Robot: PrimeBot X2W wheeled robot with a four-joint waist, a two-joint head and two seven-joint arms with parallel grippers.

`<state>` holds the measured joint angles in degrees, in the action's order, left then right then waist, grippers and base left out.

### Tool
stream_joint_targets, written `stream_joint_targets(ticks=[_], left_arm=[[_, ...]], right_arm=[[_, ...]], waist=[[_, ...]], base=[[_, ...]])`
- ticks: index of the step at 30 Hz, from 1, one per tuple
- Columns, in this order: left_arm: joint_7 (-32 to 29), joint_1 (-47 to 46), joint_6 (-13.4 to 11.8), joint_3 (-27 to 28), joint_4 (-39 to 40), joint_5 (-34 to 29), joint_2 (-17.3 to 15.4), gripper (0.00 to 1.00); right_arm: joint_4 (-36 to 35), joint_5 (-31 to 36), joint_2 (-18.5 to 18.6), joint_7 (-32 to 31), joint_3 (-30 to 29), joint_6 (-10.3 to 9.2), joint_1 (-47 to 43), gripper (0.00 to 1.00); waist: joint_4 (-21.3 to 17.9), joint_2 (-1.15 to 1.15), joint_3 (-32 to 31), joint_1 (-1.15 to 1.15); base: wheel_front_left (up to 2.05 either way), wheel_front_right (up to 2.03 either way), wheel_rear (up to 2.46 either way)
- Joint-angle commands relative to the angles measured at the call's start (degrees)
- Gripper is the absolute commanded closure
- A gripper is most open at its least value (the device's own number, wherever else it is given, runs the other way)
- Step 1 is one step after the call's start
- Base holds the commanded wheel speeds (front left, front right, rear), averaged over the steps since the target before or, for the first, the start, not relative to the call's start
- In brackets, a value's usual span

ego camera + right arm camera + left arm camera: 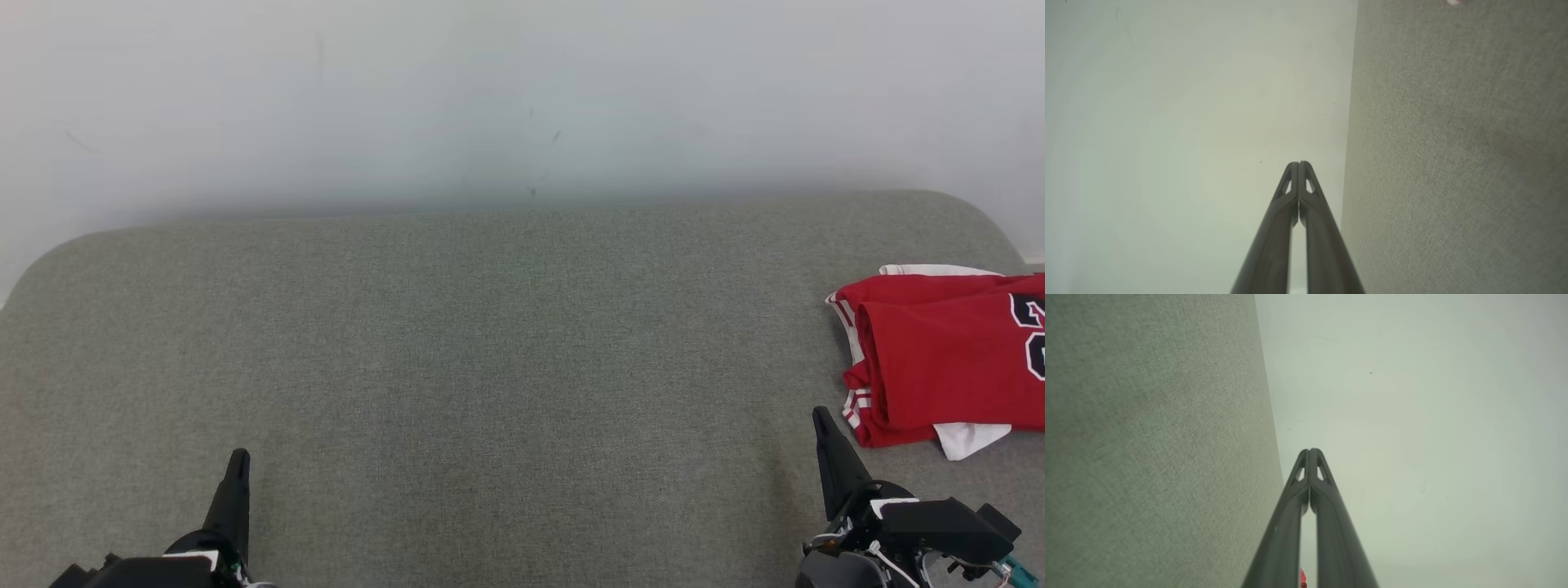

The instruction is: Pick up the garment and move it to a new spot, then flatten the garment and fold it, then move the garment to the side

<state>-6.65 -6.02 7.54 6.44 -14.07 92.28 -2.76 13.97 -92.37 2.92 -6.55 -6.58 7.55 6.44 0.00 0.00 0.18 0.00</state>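
The garment is a red jersey with white trim and dark numerals, lying folded at the right edge of the grey fabric surface, partly cut off by the head view's border. My right gripper sits low at the right, just left of and below the garment, fingers shut and empty. My left gripper rests at the lower left, far from the garment, also shut on nothing. Both wrist views show each pair of fingertips pressed together: left, right. A sliver of red garment peeks between the left fingers.
A pale wall rises behind the grey surface, whose far corners are rounded. The grey fabric stretches wide between the two grippers.
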Motion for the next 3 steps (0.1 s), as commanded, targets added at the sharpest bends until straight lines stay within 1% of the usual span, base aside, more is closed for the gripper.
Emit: stream_joint_targets(ticks=[1, 3], left_arm=[[0.0, -0.5, 0.0, 0.2, 0.0, 0.3, -0.2, 1.0], [0.0, -0.5, 0.0, 0.2, 0.0, 0.3, -0.2, 1.0]], right_arm=[[-0.1, -0.1, -0.1, -0.2, 0.0, -0.12, -0.5, 1.0], [-0.1, -0.1, -0.1, -0.2, 0.0, -0.12, -0.5, 1.0]], waist=[[0.0, 0.0, 0.0, 0.0], [0.0, 0.0, 0.0, 0.0]], base=[[0.0, 0.0, 0.0], [0.0, 0.0, 0.0]])
